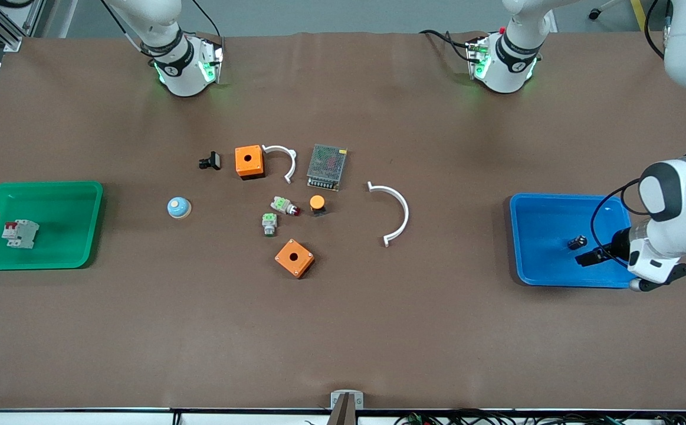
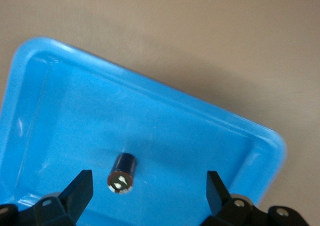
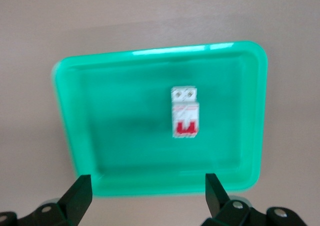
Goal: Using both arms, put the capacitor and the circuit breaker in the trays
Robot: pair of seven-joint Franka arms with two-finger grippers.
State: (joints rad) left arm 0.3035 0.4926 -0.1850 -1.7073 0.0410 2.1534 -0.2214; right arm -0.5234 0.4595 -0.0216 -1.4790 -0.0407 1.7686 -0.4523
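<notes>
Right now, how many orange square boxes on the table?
2. One orange box sits beside the small white arc; the other orange box lies nearer the front camera, by the green-topped parts. None looks hidden.

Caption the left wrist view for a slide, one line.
Left gripper open above the blue tray, with the capacitor lying on its side on the tray floor between the fingers.

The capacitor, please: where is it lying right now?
The capacitor lies in the blue tray at the left arm's end of the table, under the open left pincer.
</notes>
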